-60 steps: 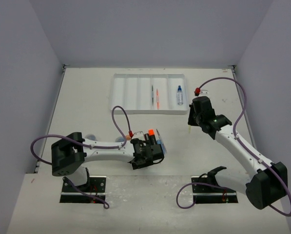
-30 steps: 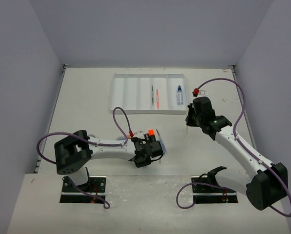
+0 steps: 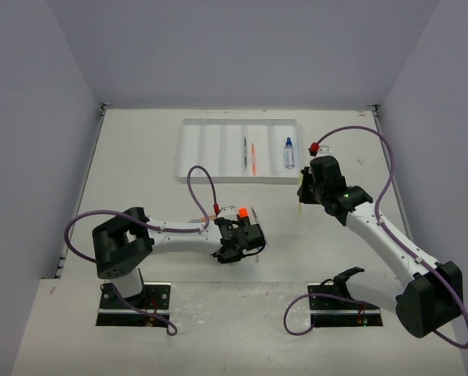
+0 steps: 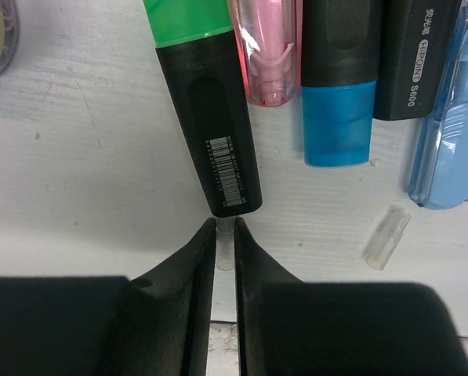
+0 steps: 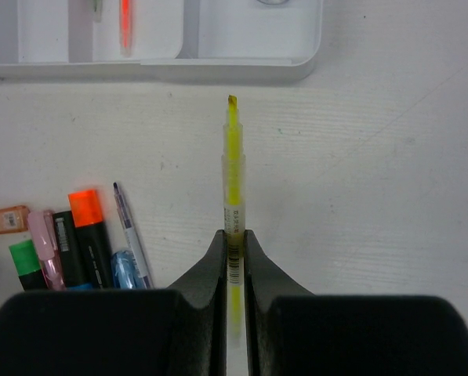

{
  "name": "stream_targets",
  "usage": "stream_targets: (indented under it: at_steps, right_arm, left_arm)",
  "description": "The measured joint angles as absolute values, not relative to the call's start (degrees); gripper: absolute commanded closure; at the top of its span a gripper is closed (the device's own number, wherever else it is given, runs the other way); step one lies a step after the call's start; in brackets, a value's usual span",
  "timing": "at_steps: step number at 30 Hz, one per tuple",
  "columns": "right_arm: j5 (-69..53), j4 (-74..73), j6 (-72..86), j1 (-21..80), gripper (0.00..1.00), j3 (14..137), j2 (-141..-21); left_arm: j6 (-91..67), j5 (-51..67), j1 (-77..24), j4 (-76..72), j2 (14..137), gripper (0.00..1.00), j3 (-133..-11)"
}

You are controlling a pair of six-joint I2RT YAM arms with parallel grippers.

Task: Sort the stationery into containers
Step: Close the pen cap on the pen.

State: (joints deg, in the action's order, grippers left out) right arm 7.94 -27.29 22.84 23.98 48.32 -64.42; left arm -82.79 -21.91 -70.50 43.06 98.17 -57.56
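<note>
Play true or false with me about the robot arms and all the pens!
1. The right claw is holding a yellow pen. True.
2. The white tray has nothing in it. False: a dark pen, an orange pen and a blue-capped bottle lie in it.
3. The green highlighter lies right beside a pink highlighter. True.
4. The left claw is wide open. False: it is pinched nearly shut around a small clear piece.
</note>
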Motion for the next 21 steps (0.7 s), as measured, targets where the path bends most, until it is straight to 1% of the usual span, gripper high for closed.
stream_targets:
  at_steps: [3,9,12,17,21]
  right_arm:
    - [7.94,-27.31,22.85,23.99,1.0,48.25,-64.42]
    - [7.93,-27.28,22.83,23.99,1.0,48.25,-64.42]
    - [7.37,-26.84,22.75,23.97,1.0,48.23,-64.42]
    - [2.02,-23.24,21.53,23.93,1.0,46.86,-63.76]
    - [-9.7,-17.25,20.43,23.88,1.0,42.88,-58.94]
  left_arm:
    - [-82.18,-21.86,-70.5,42.77,98.16,1.0,-57.54]
    - [-79.33,-21.64,-70.5,40.85,97.16,1.0,-56.56]
    - [-75.67,-22.31,-70.5,39.17,94.77,1.0,-55.3]
    - [-64.05,-28.22,-69.13,36.9,83.27,1.0,-55.51]
    - [-52.6,-30.97,-61.98,32.31,73.11,1.0,-58.63]
